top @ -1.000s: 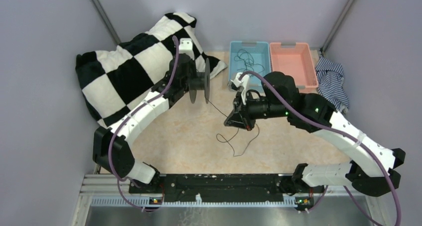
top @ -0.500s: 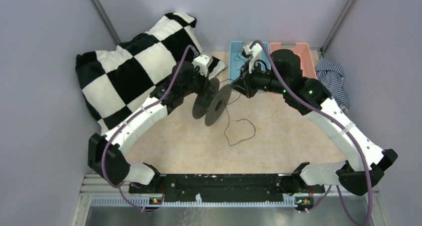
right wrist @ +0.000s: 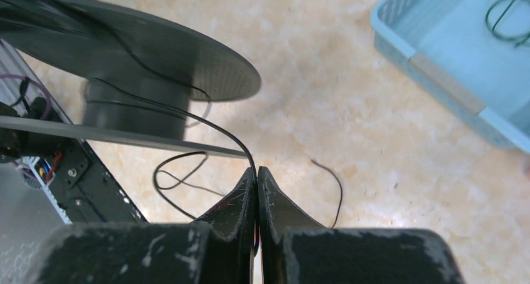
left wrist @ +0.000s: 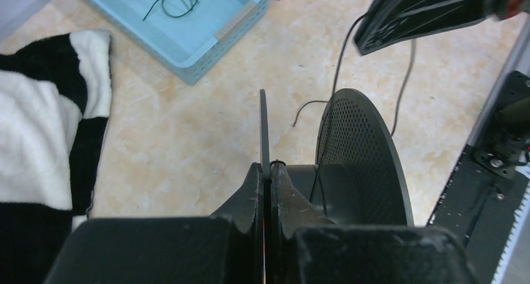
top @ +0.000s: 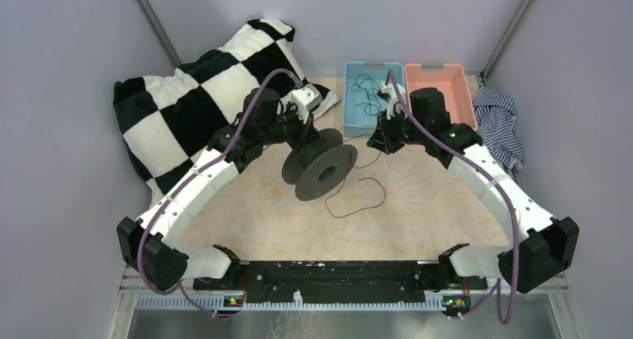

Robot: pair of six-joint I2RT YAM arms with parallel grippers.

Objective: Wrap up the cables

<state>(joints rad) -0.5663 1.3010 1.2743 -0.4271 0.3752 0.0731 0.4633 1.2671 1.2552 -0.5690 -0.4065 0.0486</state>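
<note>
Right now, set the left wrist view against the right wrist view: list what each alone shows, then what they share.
Left wrist only: the checkered blanket and the left pincer shut on a flange of the spool. Right wrist only: the right pincer, up close, shut on the cable. Both: the spool, the blue bin, the cable.

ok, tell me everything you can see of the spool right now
The spool is black and plastic-looking: two thin round flanges, one with a finely perforated face, joined by a thick hub. It sits tilted over the table. The left end effector is shut on one flange's edge. A few turns of thin black cable lie on the hub; that cable runs on to the shut right end effector.
</note>
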